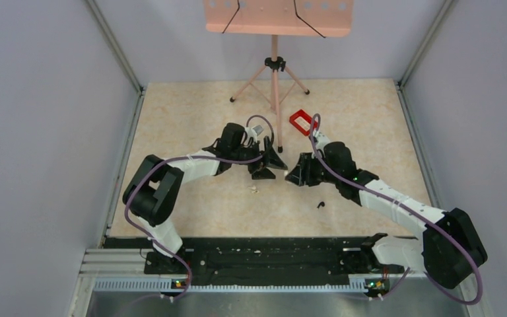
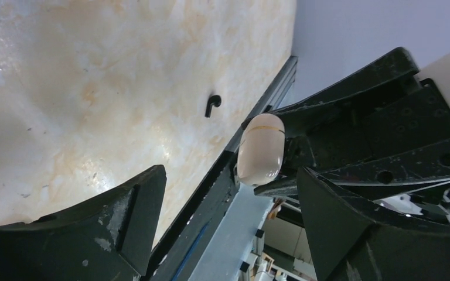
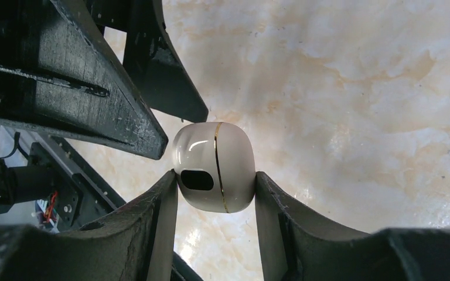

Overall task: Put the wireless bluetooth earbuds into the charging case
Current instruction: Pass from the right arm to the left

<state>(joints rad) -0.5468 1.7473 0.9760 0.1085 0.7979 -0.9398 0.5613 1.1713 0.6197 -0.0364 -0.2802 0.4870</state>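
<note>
The charging case (image 3: 214, 167) is a cream-white rounded box with a thin gold seam and a dark oval patch, and its lid looks closed. My right gripper (image 3: 215, 175) is shut on it and holds it above the table. The case also shows in the left wrist view (image 2: 261, 149) and as a pale spot in the top view (image 1: 285, 171). My left gripper (image 2: 229, 172) is open and empty, right beside the case (image 1: 267, 170). One small black hooked earbud (image 1: 320, 204) lies on the table near my right arm; the left wrist view shows it too (image 2: 212, 105). I see no second earbud.
A red rectangular tray (image 1: 300, 121) lies behind the grippers. A small pale bit (image 1: 255, 189) lies on the table below my left gripper. A pink tripod stand (image 1: 274, 72) is at the back. Walls close in on both sides.
</note>
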